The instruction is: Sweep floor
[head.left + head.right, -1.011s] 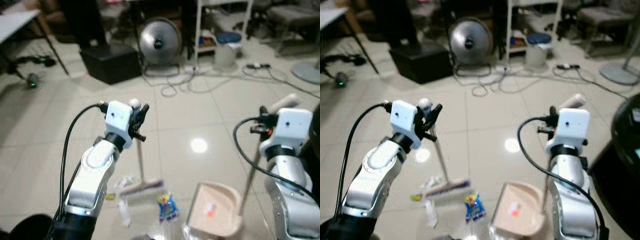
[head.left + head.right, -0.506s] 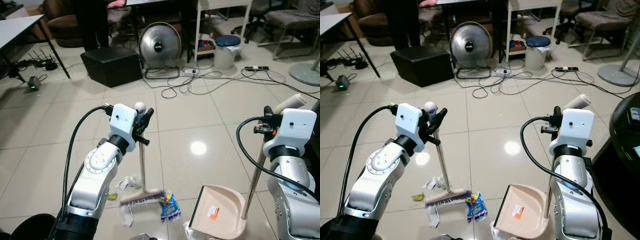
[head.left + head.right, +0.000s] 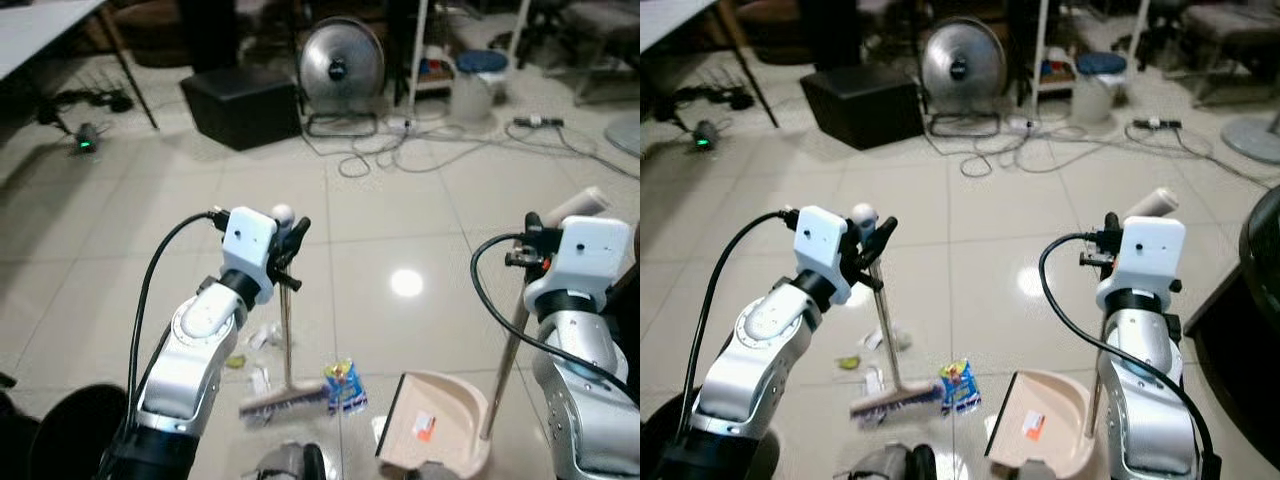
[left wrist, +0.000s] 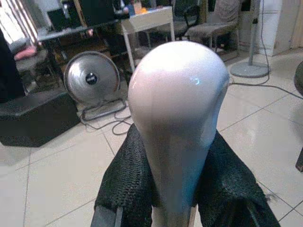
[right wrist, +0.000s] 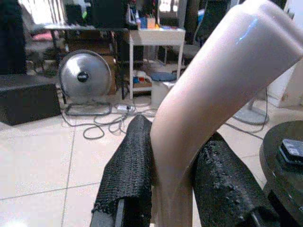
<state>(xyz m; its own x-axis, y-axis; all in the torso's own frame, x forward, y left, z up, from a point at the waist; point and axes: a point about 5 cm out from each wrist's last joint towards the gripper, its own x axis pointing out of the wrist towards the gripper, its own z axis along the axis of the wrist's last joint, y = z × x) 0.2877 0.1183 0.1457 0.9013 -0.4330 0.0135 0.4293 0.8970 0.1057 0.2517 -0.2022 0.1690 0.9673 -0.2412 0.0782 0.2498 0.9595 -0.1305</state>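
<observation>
Open tile (image 3: 420, 215) ahead up to cables (image 3: 400, 160), fan (image 3: 340, 65) and black box (image 3: 240, 105). Left gripper (image 3: 290, 235) pinching broom (image 3: 286, 330) near its rounded top, handle close to upright, bristle head low among wrappers (image 3: 343, 385). Right gripper (image 5: 175, 165) clamped on dustpan handle (image 3: 515, 335), also standing, pan (image 3: 435, 435) flat on floor just right of the litter, mouth toward the broom.

A round metal fan (image 3: 341, 66) stands beside a black box (image 3: 240, 105), with cables (image 3: 400, 155) trailing nearby.
</observation>
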